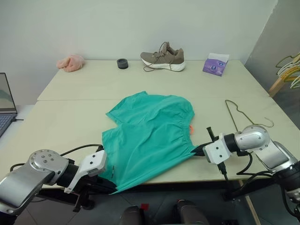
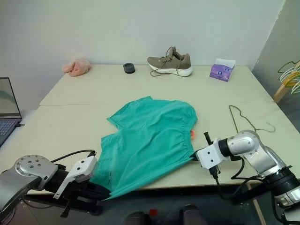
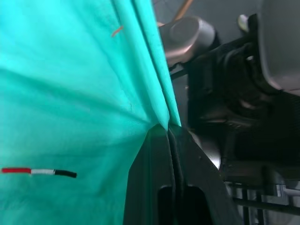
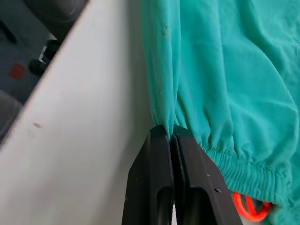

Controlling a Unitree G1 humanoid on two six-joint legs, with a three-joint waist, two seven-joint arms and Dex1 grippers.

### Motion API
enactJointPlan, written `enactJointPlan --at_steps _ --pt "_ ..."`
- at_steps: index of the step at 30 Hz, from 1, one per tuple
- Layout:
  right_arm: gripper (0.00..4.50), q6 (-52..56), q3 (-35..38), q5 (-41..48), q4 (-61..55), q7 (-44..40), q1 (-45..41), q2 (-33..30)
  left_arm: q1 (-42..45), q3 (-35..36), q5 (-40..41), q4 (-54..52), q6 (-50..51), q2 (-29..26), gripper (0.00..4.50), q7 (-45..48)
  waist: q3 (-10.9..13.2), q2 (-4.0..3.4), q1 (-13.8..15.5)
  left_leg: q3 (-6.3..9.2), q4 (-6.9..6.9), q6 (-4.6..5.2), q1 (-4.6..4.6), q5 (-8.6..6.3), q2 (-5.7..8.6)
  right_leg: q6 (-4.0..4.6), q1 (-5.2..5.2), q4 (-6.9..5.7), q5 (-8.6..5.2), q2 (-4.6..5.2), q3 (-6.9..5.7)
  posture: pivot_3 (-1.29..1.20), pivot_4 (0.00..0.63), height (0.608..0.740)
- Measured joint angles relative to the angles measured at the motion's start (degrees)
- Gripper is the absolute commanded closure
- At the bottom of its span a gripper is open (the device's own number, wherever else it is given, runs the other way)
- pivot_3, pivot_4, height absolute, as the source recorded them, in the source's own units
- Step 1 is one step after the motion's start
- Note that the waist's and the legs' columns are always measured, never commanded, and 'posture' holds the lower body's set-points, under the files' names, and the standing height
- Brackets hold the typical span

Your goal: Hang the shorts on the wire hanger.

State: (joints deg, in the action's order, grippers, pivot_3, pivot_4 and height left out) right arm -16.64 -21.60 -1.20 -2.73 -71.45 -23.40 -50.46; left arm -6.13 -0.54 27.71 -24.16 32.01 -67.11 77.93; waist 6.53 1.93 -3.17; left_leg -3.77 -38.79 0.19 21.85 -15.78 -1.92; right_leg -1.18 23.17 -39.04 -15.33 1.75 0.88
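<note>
The teal-green shorts [image 1: 147, 136] lie spread on the cream table, their near part hanging over the front edge. My left gripper [image 1: 108, 180] is shut on the shorts' lower left corner at the table edge; its fingers [image 3: 157, 154] pinch a fold of teal cloth. At the right edge of the shorts, my right gripper [image 1: 197, 151] is shut on the gathered waistband [image 4: 225, 159], next to an orange tag [image 4: 248, 206]. The dark wire hanger [image 1: 241, 115] lies flat on the table to the right of the shorts, beyond my right arm.
At the back of the table [image 1: 70, 112] sit a fluffy pink cloth [image 1: 70, 62], a small black round thing [image 1: 123, 63], a tan shoe [image 1: 164, 58] and a purple tissue pack [image 1: 214, 64]. A laptop [image 1: 5, 105] stands at the left. Pale hangers [image 1: 290, 70] hang at the far right.
</note>
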Motion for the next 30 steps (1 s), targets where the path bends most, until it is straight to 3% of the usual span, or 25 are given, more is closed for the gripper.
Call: enactJointPlan --at_steps 5,6,9,16,20,23,27,30 --pt "4.48 2.21 0.0 0.1 -1.72 -1.34 0.29 -0.35 -1.15 -0.83 -1.47 1.36 -3.37 0.87 4.5 -0.64 0.0 0.0 -0.06 -0.03 0.01 0.0 -0.01 0.0 -0.05 -0.02 0.02 -0.01 -0.03 -0.04 -0.01 -0.08 0.07 0.74" --pt "4.5 2.52 -0.02 0.14 -2.0 -1.93 0.44 -0.68 -1.48 -1.41 -1.42 1.25 -3.56 1.04 4.3 -0.8 0.0 0.0 -0.04 -0.04 0.01 0.0 -0.01 0.0 -0.06 -0.03 0.02 -0.01 -0.03 -0.04 0.0 -0.08 0.069 0.74" --pt "3.77 3.86 -0.07 0.12 -2.17 -3.33 0.96 -2.36 -3.36 -2.18 -1.36 1.25 -2.63 0.86 3.6 -0.33 0.0 0.0 -0.04 -0.07 0.0 0.0 0.0 0.0 -0.06 -0.03 0.02 0.0 -0.04 -0.04 -0.02 -0.08 0.067 0.74" --pt "1.33 4.8 0.19 0.24 -1.57 -4.85 0.92 -3.38 -3.89 -2.49 -1.18 1.18 -1.53 1.08 1.47 0.18 -0.01 0.0 -0.05 -0.09 0.0 0.0 -0.03 0.0 -0.15 -0.09 0.02 -0.02 -0.07 -0.12 -0.02 -0.08 0.068 0.74" --pt "0.0 11.2 2.28 5.44 -3.97 -7.88 2.17 -5.54 -3.79 -2.24 -0.53 1.08 -1.13 1.7 0.22 0.02 0.0 -0.01 0.0 -0.12 0.0 -0.01 -0.01 0.0 -0.21 0.01 0.03 0.0 -0.03 -0.13 -0.01 -0.08 0.07 0.74" --pt "0.0 18.84 5.88 10.86 -6.3 -7.82 2.48 -5.56 -2.22 -1.02 2.0 0.75 0.32 4.43 0.03 -1.51 0.0 0.0 0.12 -0.12 -0.01 -0.01 -0.01 -0.01 -0.28 0.06 0.02 0.0 0.0 -0.17 -0.02 -0.08 0.073 0.74" --pt "0.0 29.32 13.14 16.84 -6.35 -2.23 2.7 -3.06 4.33 3.04 6.21 1.83 1.43 13.18 0.03 -7.96 -0.07 0.09 0.36 -0.09 -0.09 -0.01 0.0 0.0 -0.43 0.05 -0.01 0.01 0.07 -0.38 -0.01 -0.09 0.076 0.74" --pt "0.0 35.3 18.58 20.08 -6.62 3.04 5.29 -0.78 6.28 5.39 10.52 1.6 5.01 13.5 0.03 -9.39 -0.08 0.11 0.27 -0.11 -0.07 -0.02 0.0 -0.01 -0.55 0.25 0.02 0.03 0.14 -0.48 0.02 -0.09 0.078 0.74"
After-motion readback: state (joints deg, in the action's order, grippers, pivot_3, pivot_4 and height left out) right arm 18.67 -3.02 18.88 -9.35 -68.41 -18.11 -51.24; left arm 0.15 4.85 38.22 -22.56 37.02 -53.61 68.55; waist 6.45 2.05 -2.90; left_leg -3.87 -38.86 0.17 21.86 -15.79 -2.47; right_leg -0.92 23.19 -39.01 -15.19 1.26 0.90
